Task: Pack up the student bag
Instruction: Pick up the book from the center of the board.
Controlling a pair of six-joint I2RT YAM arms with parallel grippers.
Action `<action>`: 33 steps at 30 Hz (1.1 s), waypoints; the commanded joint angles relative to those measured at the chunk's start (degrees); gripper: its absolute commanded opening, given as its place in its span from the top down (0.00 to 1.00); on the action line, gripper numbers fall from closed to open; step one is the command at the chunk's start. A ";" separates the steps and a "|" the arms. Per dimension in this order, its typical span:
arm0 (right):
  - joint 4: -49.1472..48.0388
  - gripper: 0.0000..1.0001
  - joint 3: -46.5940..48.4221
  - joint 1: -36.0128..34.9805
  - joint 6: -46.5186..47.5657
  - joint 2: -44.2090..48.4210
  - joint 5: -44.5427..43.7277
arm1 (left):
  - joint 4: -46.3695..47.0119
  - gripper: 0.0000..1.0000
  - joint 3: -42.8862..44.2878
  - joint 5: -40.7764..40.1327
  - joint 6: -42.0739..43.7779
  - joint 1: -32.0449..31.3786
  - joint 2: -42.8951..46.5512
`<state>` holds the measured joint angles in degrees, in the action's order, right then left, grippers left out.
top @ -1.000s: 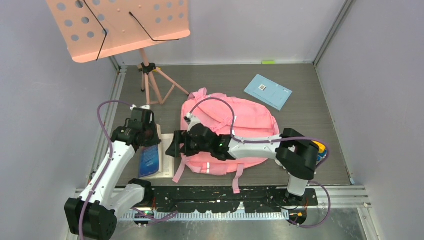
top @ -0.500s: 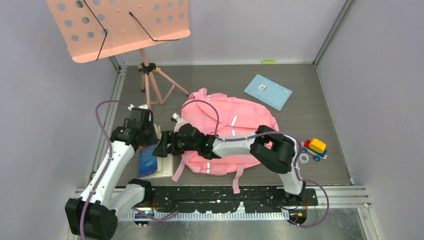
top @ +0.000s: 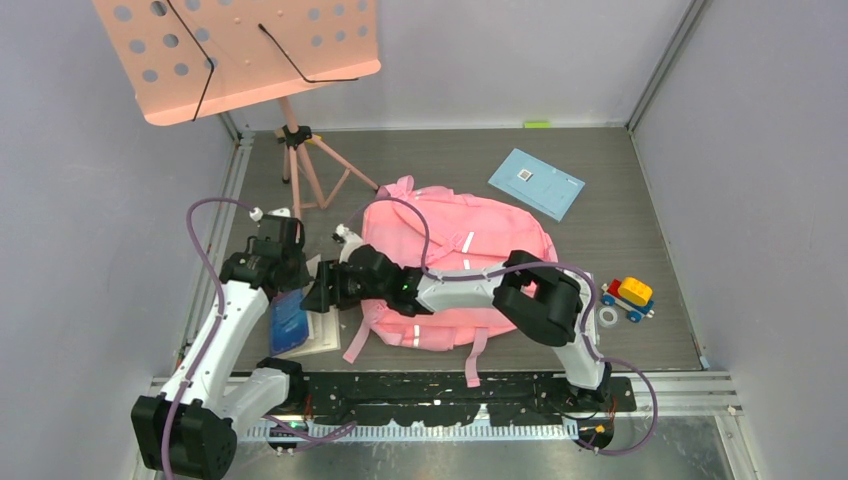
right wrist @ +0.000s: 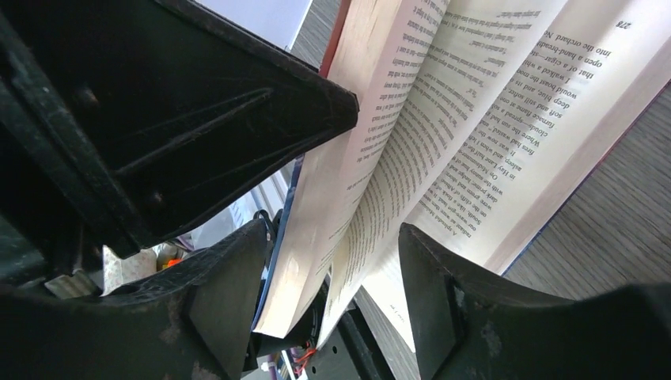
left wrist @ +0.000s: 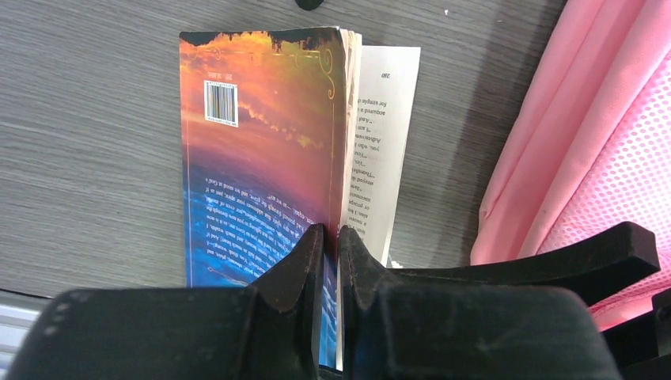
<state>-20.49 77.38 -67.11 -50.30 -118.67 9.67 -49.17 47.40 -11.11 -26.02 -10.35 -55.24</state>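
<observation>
On the bench (top: 620, 200) we see the pink backpack (top: 500, 232) lying flat, contents hidden. Beside it our left gripper (left wrist: 331, 237) pinches the paperback (left wrist: 261, 150) by its cover; our right gripper (right wrist: 331, 237), spread apart, straddles its pages.

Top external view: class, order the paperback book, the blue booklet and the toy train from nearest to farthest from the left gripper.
1. paperback book, clamped in the left gripper, near left.
2. blue booklet, far right.
3. toy train, right edge.

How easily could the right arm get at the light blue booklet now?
Probably yes, once it pulls back: the right gripper is open around pages of the book, left of the bag. The booklet lies uncovered at the far right.
</observation>
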 commanded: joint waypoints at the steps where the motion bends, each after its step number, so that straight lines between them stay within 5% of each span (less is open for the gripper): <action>1: -4.51 0.34 2.31 -3.64 0.19 -1.95 -1.61 | 3.14 1.00 2.52 7.30 -1.69 -1.55 0.14; 12: -16.77 0.34 -6.74 -5.35 -4.05 1.27 -5.23 | 3.12 1.00 2.26 6.82 -2.54 -1.53 0.59; 22: -12.79 0.37 -5.11 -7.07 -4.39 0.38 -11.11 | 2.61 1.00 2.47 6.63 -3.07 -1.52 1.41; 30: -4.59 0.67 -4.95 -6.91 -2.89 1.59 -21.64 | 0.88 1.00 3.16 5.93 -3.07 -1.52 3.94; 33: -6.26 0.89 -6.32 -6.37 -1.89 2.80 -21.53 | -0.92 0.82 4.36 5.97 -2.80 -1.52 4.82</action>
<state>-27.00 70.98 -74.61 -54.04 -118.89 -5.21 -49.69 47.48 -6.39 -28.25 -11.62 -53.19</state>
